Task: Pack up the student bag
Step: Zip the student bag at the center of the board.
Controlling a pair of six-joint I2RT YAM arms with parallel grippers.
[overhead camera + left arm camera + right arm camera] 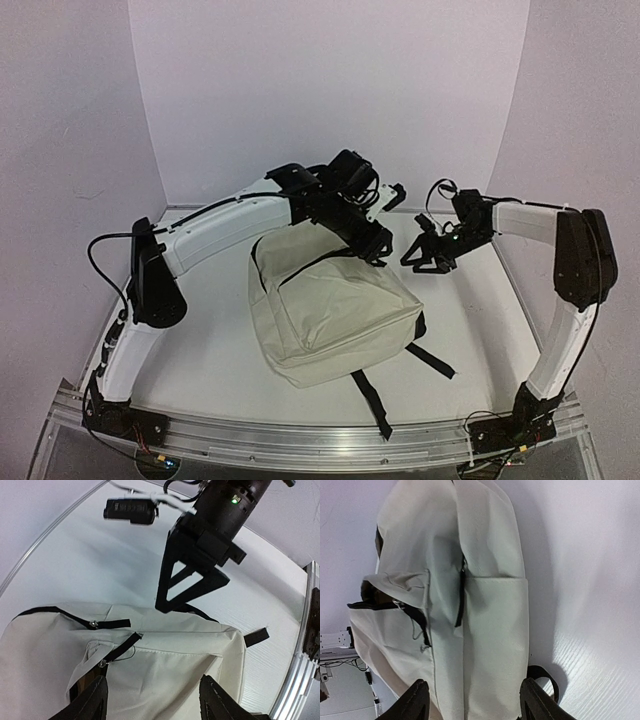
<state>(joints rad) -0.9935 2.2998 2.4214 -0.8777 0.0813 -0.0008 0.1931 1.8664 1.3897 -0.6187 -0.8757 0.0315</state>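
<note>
The student bag (330,310), a cream fabric backpack with black zippers, lies flat in the middle of the table. Two black straps (372,402) trail from its near end. My left gripper (376,247) hovers over the bag's far edge, open, with nothing between its fingers. In the left wrist view the bag (165,665) fills the lower half, and two zipper pulls (92,624) lie near the left finger. My right gripper (425,260) stands open just beyond the bag's far right corner, apart from it. The right wrist view looks along the bag (490,610).
White walls close in the table on the left, back and right. An aluminium rail (330,440) runs along the near edge. The right gripper's fingers (197,592) stand close above the bag in the left wrist view. A black strap loop (545,675) lies beside the right finger.
</note>
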